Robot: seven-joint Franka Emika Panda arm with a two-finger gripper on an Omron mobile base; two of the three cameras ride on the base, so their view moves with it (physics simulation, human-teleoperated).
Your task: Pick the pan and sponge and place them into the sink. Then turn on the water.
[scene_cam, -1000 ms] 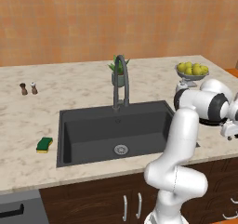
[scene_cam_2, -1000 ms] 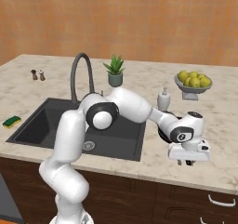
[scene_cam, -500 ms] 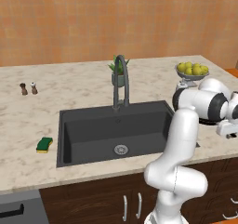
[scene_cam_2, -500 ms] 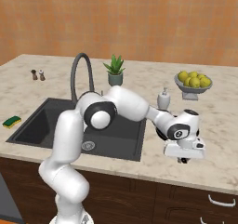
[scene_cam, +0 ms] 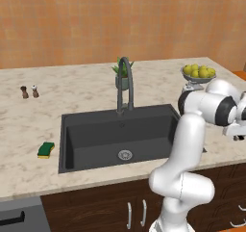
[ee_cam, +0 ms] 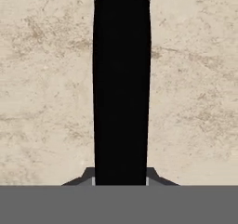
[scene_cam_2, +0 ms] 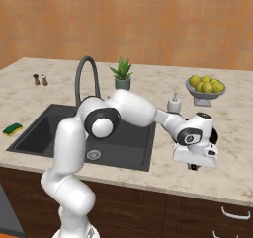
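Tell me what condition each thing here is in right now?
End effector: shut on the pan handle.
Pan: just above the counter right of the sink, handle gripped, not yet in the basin.
Sponge: lying on the counter left of the sink, untouched.
Sink: holds neither pan nor sponge.
Faucet: off, no stream running.
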